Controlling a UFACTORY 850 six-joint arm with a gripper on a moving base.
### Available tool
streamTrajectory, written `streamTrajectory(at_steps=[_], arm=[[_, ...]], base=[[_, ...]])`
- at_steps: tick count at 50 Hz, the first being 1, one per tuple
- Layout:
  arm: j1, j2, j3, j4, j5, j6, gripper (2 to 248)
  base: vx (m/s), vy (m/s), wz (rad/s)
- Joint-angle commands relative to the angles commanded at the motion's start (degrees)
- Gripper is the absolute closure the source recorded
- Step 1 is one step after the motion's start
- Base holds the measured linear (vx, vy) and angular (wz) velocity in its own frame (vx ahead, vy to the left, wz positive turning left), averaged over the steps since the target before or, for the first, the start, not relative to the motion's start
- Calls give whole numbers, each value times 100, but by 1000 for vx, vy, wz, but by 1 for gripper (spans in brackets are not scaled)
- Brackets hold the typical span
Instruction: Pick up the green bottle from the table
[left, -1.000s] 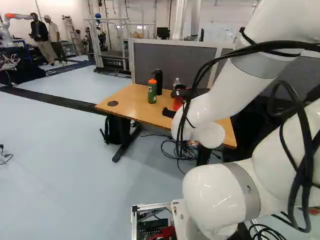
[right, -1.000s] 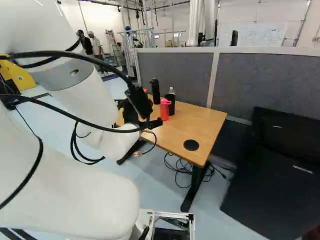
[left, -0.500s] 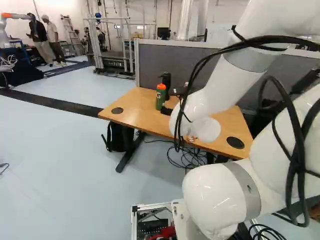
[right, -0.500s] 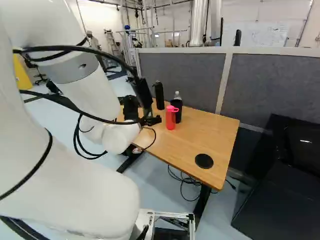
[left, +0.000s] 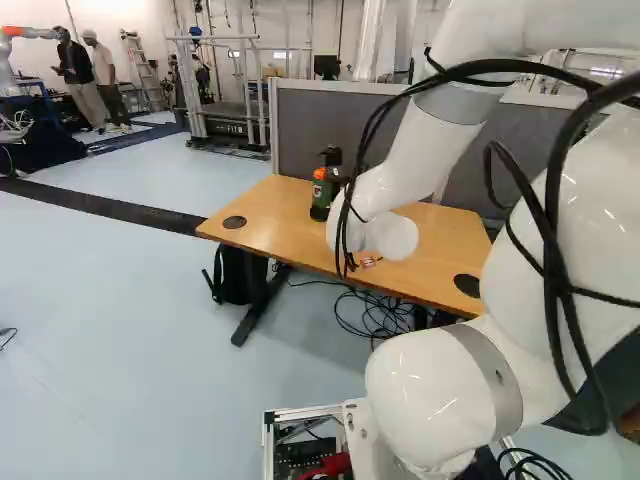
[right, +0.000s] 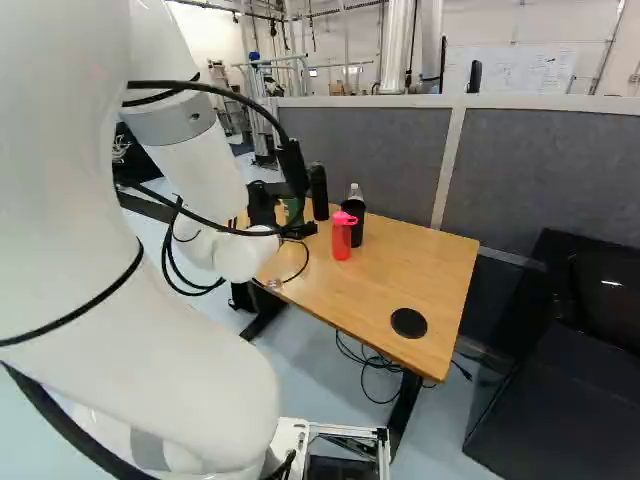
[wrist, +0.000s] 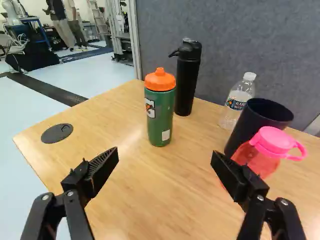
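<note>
The tan wooden tabletop (wrist: 125, 200) leaves room between its left edge and the green cylindrical orange-capped bottle (wrist: 161, 117), upright toward the far-left corner, ahead of the black two-fingered gripper (right: 288, 228), released, fingers apart.

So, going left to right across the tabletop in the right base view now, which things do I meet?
Green bottle (partly hidden) → tall black bottle → red bottle with a pink lid → black round disc. Black cup left out: it overlaps the red bottle.
</note>
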Motion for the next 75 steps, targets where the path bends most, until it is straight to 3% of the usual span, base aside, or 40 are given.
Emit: streamTrajectory(at_steps=[35,75], arm=[[26,-1028,-1074,148,-522,0,3],[123,-2092,-2311,157,-549,0,3]], base=[[0,0,0],[0,0,0]])
